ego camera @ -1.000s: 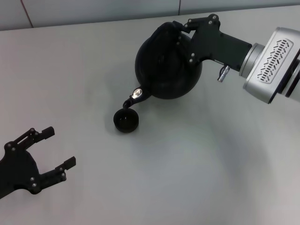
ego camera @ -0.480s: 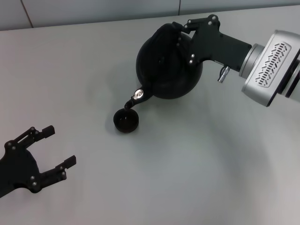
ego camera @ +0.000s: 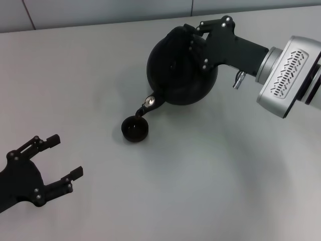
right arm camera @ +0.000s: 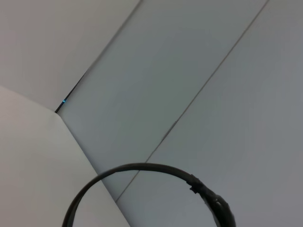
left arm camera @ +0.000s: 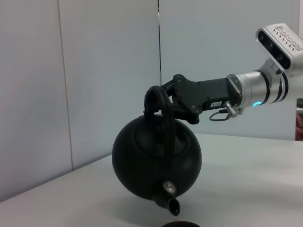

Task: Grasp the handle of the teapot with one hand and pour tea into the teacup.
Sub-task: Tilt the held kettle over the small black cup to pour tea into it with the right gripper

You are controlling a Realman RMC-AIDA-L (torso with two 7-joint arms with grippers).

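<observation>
At the lower left of the head view the left gripper (ego camera: 62, 159) idles above the table (ego camera: 210, 191), fingers spread wide and empty. Left of centre sits the teacup (ego camera: 135, 128), the spout (ego camera: 148, 103) tipped just above its rim. The teapot (ego camera: 180, 68) hangs tilted by its handle (left arm camera: 154, 97), clamped in the right gripper (ego camera: 198, 32). Pouring looks underway; setting down remains. Bare tabletop lies all round.

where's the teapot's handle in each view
Head view: the handle sits at the far top of the teapot, clamped in the right gripper.
Left wrist view: the handle arches above the pot, at the gripper's tip.
Right wrist view: the handle is a thin arc along the lower edge.
Shared landmark: the handle's thick ribbed side.
</observation>
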